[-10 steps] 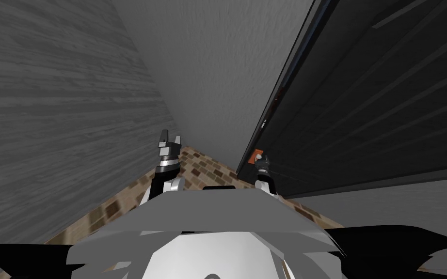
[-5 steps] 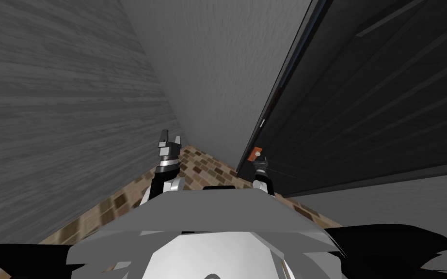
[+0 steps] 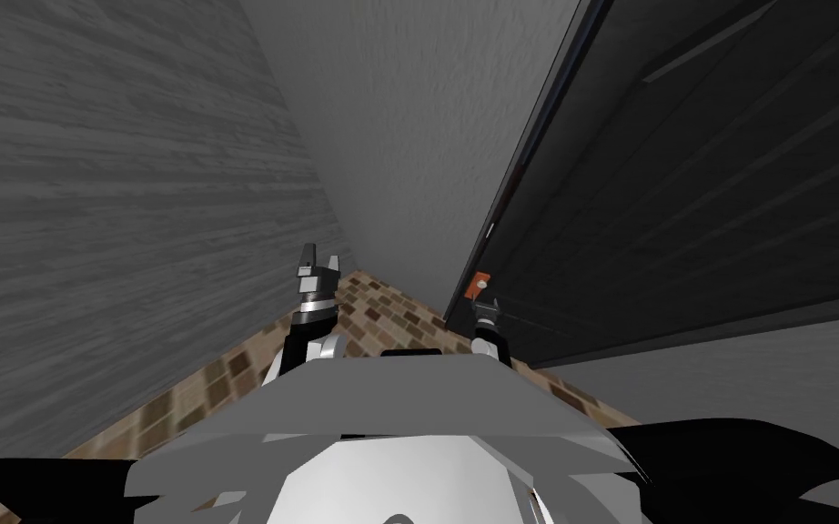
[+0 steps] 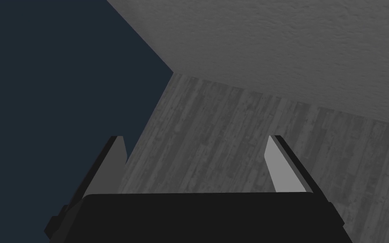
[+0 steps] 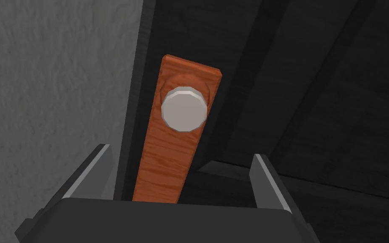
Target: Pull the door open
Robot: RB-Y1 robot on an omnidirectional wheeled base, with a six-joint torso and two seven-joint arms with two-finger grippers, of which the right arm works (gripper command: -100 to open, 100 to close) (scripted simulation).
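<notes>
A dark panelled door [image 3: 682, 182] fills the right side in the head view. Near its left edge sits a reddish-brown wooden plate [image 3: 476, 285]. In the right wrist view this plate [image 5: 164, 168] carries a round grey knob [image 5: 184, 108] on the dark door [image 5: 316, 84]. My right gripper [image 3: 485, 307] hovers just short of the plate. It is open [image 5: 181, 171], and the knob lies ahead of the fingertips, untouched. My left gripper [image 3: 319, 261] is raised near the left wall, open [image 4: 195, 162] and holding nothing.
A grey planked wall [image 3: 90, 227] runs close on the left and a grey plaster wall [image 3: 409, 136] stands ahead beside the door. A narrow strip of brown tiled floor [image 3: 390, 318] lies between them. Black areas show at the bottom corners.
The whole head picture has shifted slightly, so I have moved. The right gripper and the plate sit a little further left than before. The left gripper has kept its place.
</notes>
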